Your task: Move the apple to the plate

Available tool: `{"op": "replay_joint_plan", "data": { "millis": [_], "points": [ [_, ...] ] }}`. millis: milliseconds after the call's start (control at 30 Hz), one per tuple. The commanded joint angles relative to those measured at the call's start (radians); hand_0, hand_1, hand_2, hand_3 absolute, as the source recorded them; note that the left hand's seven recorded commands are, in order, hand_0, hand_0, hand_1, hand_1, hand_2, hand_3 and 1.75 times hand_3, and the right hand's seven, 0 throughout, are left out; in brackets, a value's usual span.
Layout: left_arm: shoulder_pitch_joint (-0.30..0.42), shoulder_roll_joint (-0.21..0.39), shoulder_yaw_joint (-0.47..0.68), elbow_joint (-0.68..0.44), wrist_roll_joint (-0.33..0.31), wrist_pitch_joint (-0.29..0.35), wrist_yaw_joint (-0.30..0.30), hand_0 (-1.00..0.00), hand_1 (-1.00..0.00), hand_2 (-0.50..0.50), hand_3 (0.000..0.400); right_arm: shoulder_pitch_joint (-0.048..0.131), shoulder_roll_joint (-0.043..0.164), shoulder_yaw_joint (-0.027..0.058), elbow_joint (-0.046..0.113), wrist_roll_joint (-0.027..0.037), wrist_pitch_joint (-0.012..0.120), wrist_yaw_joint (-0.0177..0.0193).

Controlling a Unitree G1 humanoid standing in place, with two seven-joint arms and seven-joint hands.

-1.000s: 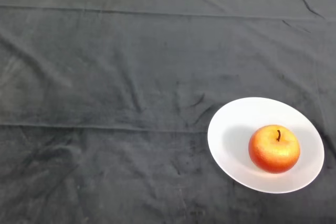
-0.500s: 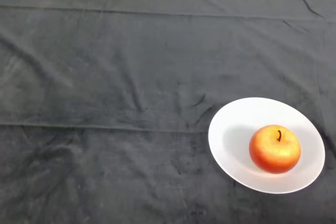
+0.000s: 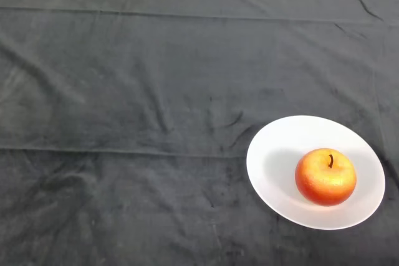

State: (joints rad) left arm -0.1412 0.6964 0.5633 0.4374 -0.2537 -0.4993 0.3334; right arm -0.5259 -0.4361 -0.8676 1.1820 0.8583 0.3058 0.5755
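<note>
Sitting upright on the white plate (image 3: pixel 274 154) at the near right of the bench (image 3: pixel 124 91), the apple (image 3: pixel 325 177) looks delivered; no fingers are in view, so their state cannot be told

A single head view looks steeply down onto the table (image 3: pixel 124 91), whose dark cloth (image 3: pixel 187 42) fills nearly the whole frame. The far edge runs along the top of the frame. The white plate (image 3: pixel 280 147) sits at lower right, close to the camera.
</note>
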Motion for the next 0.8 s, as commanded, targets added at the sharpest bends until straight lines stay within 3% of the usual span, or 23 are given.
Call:
{"op": "replay_joint_plan", "data": {
  "millis": [33, 800],
  "points": [
    [-0.042, -0.023, 0.048, 0.024, 0.013, 0.008, -0.006, 0.0, 0.0, 0.0, 0.0, -0.001, -0.013, -0.0142, -0.002, 0.0114, -0.006, -0.0085],
    [-0.052, -0.04, 0.063, 0.015, 0.036, 0.026, -0.026, 0.0, 0.0, 0.0, 0.0, -0.001, -0.013, -0.0139, -0.003, 0.0115, -0.006, -0.0089]
  ]
}}
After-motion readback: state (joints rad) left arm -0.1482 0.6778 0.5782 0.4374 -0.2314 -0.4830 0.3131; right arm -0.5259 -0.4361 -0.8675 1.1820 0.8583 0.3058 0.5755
